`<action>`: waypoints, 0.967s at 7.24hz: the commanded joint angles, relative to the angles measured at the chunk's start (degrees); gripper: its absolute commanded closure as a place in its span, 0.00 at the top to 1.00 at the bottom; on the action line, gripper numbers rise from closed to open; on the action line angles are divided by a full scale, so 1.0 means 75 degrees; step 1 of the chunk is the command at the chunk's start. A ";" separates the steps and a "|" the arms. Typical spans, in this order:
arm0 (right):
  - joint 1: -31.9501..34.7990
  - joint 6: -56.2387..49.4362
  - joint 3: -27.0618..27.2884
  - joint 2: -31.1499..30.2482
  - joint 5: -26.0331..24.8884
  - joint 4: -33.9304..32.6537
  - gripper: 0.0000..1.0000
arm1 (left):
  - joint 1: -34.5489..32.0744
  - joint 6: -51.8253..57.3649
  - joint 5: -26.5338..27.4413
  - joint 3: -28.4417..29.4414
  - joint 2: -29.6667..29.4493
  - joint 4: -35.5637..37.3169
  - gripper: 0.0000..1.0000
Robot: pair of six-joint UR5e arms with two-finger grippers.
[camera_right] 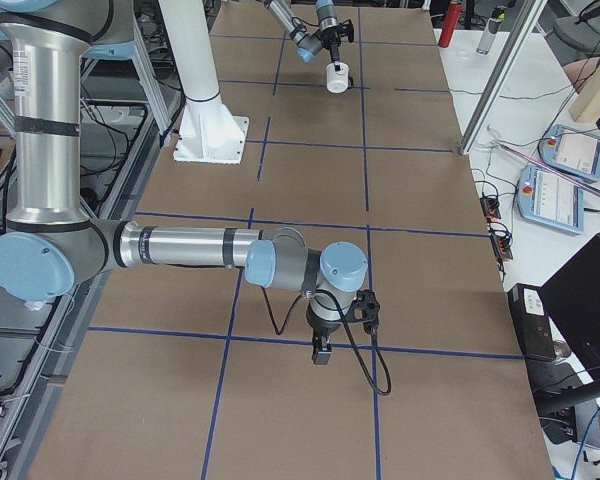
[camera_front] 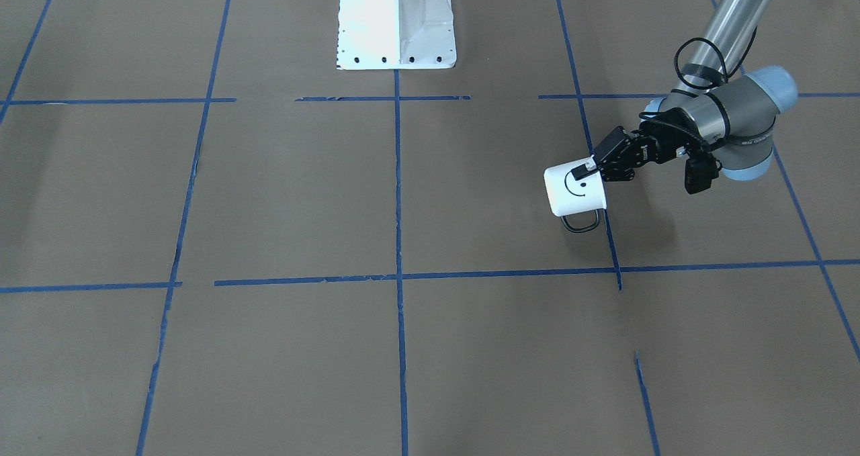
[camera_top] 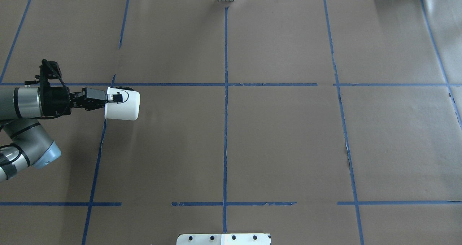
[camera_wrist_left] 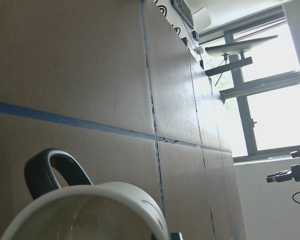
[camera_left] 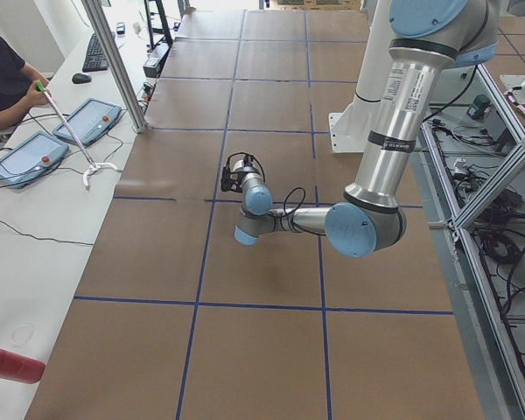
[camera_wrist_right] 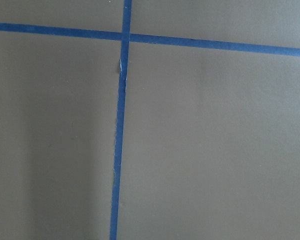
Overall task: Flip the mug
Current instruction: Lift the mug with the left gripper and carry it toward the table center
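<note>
Since the flip turns on where the mug's axis points, going view by view.

Front-facing: my left gripper is clamped on the rim of the mug, one finger outside the wall. The axis is near level, with the mouth toward my wrist and the base toward table centre. The handle points to the operators' side. There's a smiley on the wall but no lettering, and the wrist-joint print is too small to read.

Overhead: the mug sticks straight out of the left gripper. Can't tell whether it touches the paper.

Left side: can't pick out the mug behind my left arm, and its sticker is illegible.

Right side: the mug is at the far end. My right gripper is well apart and pointing down. Can't tell if it's parted or closed. The right arm is the nearer one.

Left wrist: mug mouth and handle sit at the bottom edge.

Right wrist: only paper and blue tape.
</note>
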 commanded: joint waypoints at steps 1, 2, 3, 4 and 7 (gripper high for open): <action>0.0000 0.0000 0.0001 0.0000 0.0000 0.0000 1.00 | 0.0012 -0.0242 0.0066 -0.0940 -0.0239 0.1844 0.00; 0.0000 0.0000 0.0001 0.0000 0.0000 0.0000 1.00 | 0.0012 -0.0242 0.0066 -0.1281 -0.0693 0.3283 0.00; 0.0000 0.0000 0.0001 0.0000 0.0000 0.0000 1.00 | 0.0047 -0.0242 0.0066 -0.1598 -0.1115 0.4678 0.00; 0.0000 0.0000 0.0001 0.0000 0.0000 0.0000 1.00 | 0.0117 -0.0242 0.0089 -0.1798 -0.1561 0.5945 0.00; 0.0000 0.0000 0.0001 0.0000 0.0000 0.0000 1.00 | 0.0783 -0.0102 0.1010 -0.1929 -0.3178 1.0072 0.00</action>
